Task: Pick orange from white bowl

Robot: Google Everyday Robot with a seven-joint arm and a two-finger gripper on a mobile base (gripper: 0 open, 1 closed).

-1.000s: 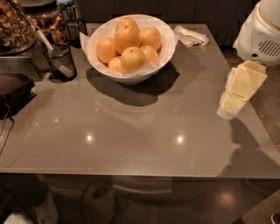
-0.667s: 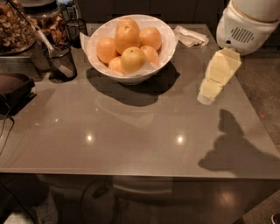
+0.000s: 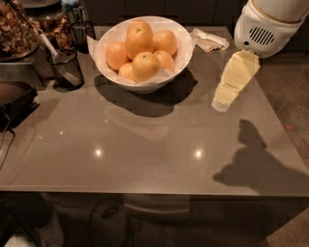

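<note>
Glossy grey table (image 3: pixel 145 164), dark cabinets (image 3: pixel 145 7), speckled floor (image 3: pixel 289 91)

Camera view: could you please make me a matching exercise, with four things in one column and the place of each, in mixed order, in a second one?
1 orange
2 gripper
3 dark mesh cup
4 crumpled napkin

A left of the white bowl
B at the far edge of the table
C topmost in the bowl
D over the table, right of the bowl

Pairs: 1-C, 2-D, 3-A, 4-B
</note>
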